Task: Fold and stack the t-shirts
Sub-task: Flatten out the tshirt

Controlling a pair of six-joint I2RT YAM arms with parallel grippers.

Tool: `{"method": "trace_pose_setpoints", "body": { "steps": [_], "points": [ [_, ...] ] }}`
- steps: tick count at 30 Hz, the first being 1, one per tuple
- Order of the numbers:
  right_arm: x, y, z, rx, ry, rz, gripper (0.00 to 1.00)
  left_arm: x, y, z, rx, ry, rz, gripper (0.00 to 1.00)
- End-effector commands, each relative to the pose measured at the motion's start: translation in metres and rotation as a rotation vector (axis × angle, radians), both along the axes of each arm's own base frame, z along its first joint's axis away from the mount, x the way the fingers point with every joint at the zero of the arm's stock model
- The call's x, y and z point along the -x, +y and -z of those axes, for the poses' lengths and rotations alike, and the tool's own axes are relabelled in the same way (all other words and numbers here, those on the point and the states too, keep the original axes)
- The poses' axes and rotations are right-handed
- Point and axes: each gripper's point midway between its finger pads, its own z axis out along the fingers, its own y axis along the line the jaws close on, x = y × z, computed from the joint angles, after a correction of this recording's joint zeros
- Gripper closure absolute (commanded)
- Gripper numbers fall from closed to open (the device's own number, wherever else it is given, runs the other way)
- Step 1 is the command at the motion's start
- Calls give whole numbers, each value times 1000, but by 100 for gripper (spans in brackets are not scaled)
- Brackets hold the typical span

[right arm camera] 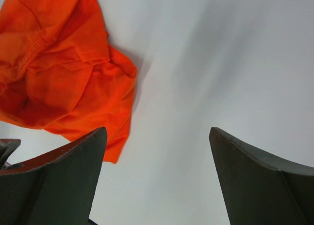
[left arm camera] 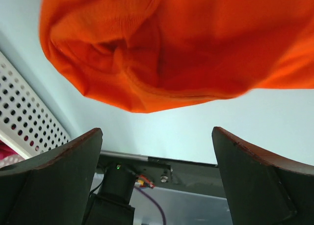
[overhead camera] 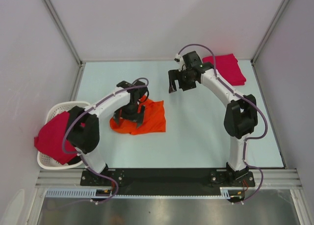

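Both claws spread wide and holding nothing, with t-shirts lying at the left, the middle and the far right.

At the left edge a white slatted basket (overhead camera: 55,108) holds a crimson-pink t-shirt (overhead camera: 51,136) that spills over its left rim. Next, the left claw (overhead camera: 130,120) hangs low over the left part of the crumpled orange t-shirt (overhead camera: 153,118), which lies in a loose heap on the pale tabletop (overhead camera: 196,131); its wrist view shows the fingers far apart with the orange cloth just beyond them. Right of centre and farther back, the right claw (overhead camera: 180,85) is raised above bare tabletop, fingers likewise parted, apart from the orange cloth. In the far right corner lies a second crimson-pink t-shirt (overhead camera: 229,69), folded flat.
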Motion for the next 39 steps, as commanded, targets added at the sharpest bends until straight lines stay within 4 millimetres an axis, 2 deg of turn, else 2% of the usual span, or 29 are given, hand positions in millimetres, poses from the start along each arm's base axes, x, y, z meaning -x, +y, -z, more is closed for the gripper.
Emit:
{"method": "trace_pose_setpoints", "body": {
  "steps": [1,3,9,13,15,17,18,19,22,24,25,27,28,29,30,31,32,34,35,36,37,38,39],
  "points": [
    [-13,-7,-15,11,-44,11,8,10,8,15,-13,18,-9,0],
    [-14,-10,-16,10,-46,13,8,8,5,22,-3,16,-1,0],
    [-18,-18,-17,15,-50,25,8,-4,-3,24,13,0,23,0],
    [-15,-18,-15,9,-37,20,8,-6,-1,45,-21,37,44,1],
    [-14,-16,-13,9,-33,18,8,-9,-3,53,-22,47,50,7],
    [-14,-16,-13,6,-32,16,8,-14,-5,57,-26,46,63,39],
    [-14,-16,-14,6,-34,16,8,-16,-4,57,-30,41,65,63],
    [-14,-16,-14,6,-37,13,8,-18,-4,56,-39,41,65,100],
    [-15,-18,-14,14,-39,17,8,-30,-11,46,-23,8,68,100],
    [-15,-20,-14,17,-42,17,8,-38,-21,26,15,-21,76,100],
    [-15,-22,-11,24,-34,23,8,-59,-37,-6,75,-116,89,100],
    [-18,-28,-8,29,-27,44,8,-74,-51,-46,116,-193,104,100],
    [-21,-36,-5,35,-19,62,8,-89,-69,-87,166,-268,125,100],
    [-24,-43,-5,42,-21,82,8,-95,-81,-106,205,-301,139,100],
    [-28,-50,-6,44,-24,102,8,-94,-104,-121,330,-300,136,100],
    [-35,-66,-9,40,-29,142,8,-98,-123,-152,434,-367,157,100],
    [-41,-77,-11,48,-35,178,8,-99,-133,-168,471,-392,162,100],
    [-48,-100,-15,60,-45,236,8,-87,-182,-209,636,-430,243,100],
    [-54,-125,-19,77,-56,299,8,-78,-198,-220,701,-419,281,100],
    [-56,-140,-20,91,-57,336,9,-68,-217,-223,750,-394,311,100],
    [-57,-154,-21,106,-56,366,8,-56,-233,-238,837,-377,365,100],
    [-60,-183,-27,123,-70,431,9,-48,-242,-241,869,-367,403,100],
    [-58,-197,-26,131,-66,460,8,-36,-253,-245,901,-354,445,100]
  ]
}}
